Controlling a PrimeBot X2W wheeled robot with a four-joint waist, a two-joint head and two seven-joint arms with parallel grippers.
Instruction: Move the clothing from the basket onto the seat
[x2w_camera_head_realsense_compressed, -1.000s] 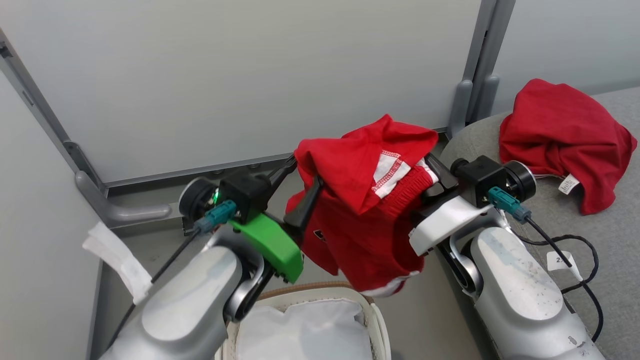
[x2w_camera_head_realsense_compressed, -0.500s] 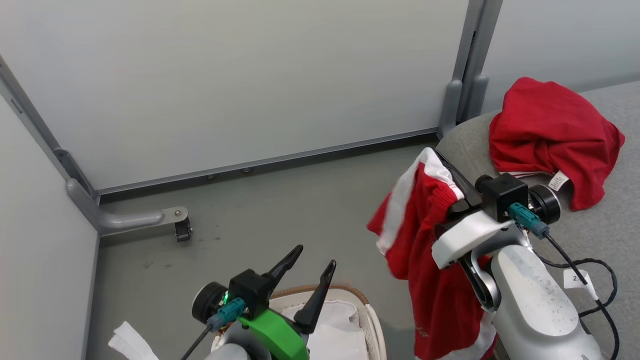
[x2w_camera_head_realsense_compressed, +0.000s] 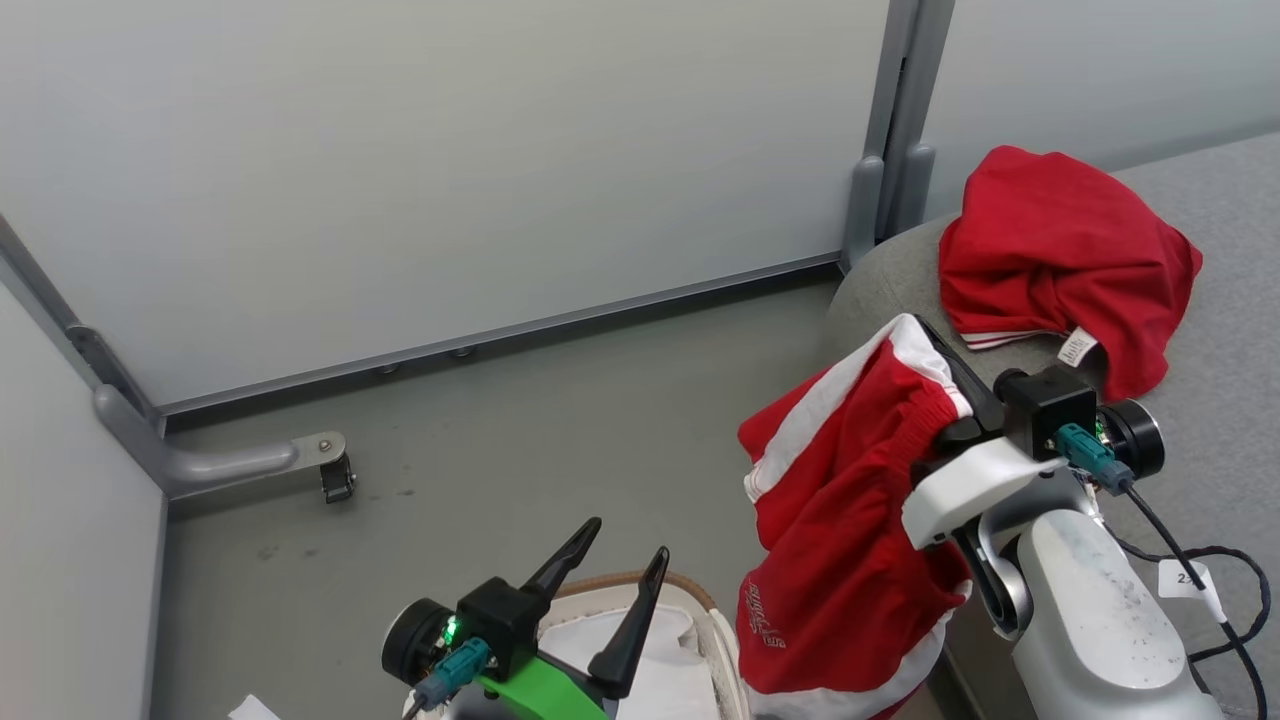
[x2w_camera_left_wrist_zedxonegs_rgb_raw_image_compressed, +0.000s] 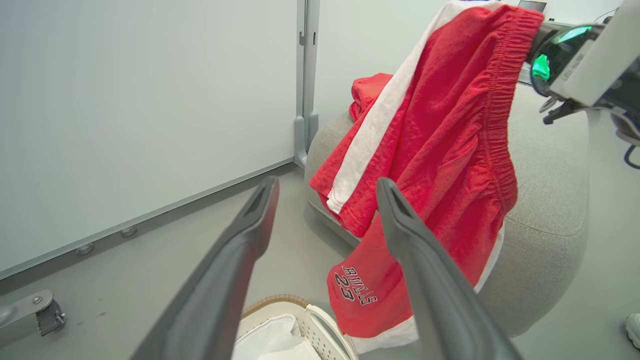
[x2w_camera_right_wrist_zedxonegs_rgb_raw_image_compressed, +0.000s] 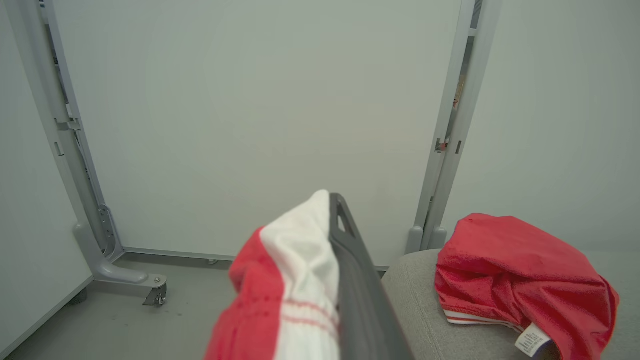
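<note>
While in right fingers (x2w_camera_right_wrist_zedxonegs_rgb_raw_image_compressed: 357, 280), red shorts (x2w_camera_head_realsense_compressed: 850, 520) beside the seat (x2w_camera_head_realsense_compressed: 875, 290).

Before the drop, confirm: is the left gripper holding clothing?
No, the left gripper is open and empty; the red shorts hang from the right gripper.

Left hand (x2w_camera_head_realsense_compressed: 630, 537): long dark tapered fingers (x2w_camera_head_realsense_compressed: 570, 555), black block (x2w_camera_head_realsense_compressed: 505, 620) with green light (x2w_camera_head_realsense_compressed: 450, 630), green cover (x2w_camera_head_realsense_compressed: 545, 690), teal plug (x2w_camera_head_realsense_compressed: 455, 668). Right hand (x2w_camera_head_realsense_compressed: 925, 330): dark fingers, white cover (x2w_camera_head_realsense_compressed: 975, 485), teal plug feeding a black cable (x2w_camera_head_realsense_compressed: 1160, 530) with a white tag (x2w_camera_head_realsense_compressed: 1185, 580). Right forearm (x2w_camera_head_realsense_compressed: 1100, 620) silver-grey, speckled dark.
</note>
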